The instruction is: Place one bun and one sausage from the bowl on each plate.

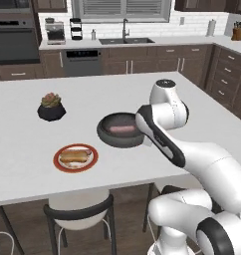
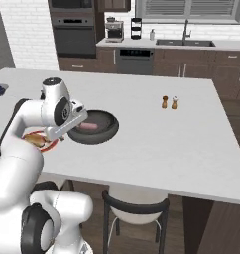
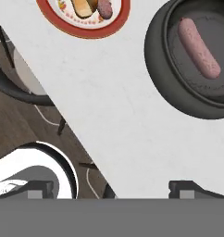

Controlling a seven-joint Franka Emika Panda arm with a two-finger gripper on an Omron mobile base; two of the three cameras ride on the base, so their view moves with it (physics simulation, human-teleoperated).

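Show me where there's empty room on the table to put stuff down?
Bare counter stretches from the dark bowl to the two small shakers and past them. A small gap lies between the bowl and the red-rimmed plate. That plate already holds a bun and a sausage.

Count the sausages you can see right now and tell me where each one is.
2. One sausage lies alone in the dark bowl. The other sausage sits beside a bun on the red-rimmed plate. The arm hides part of the bowl in the base views.
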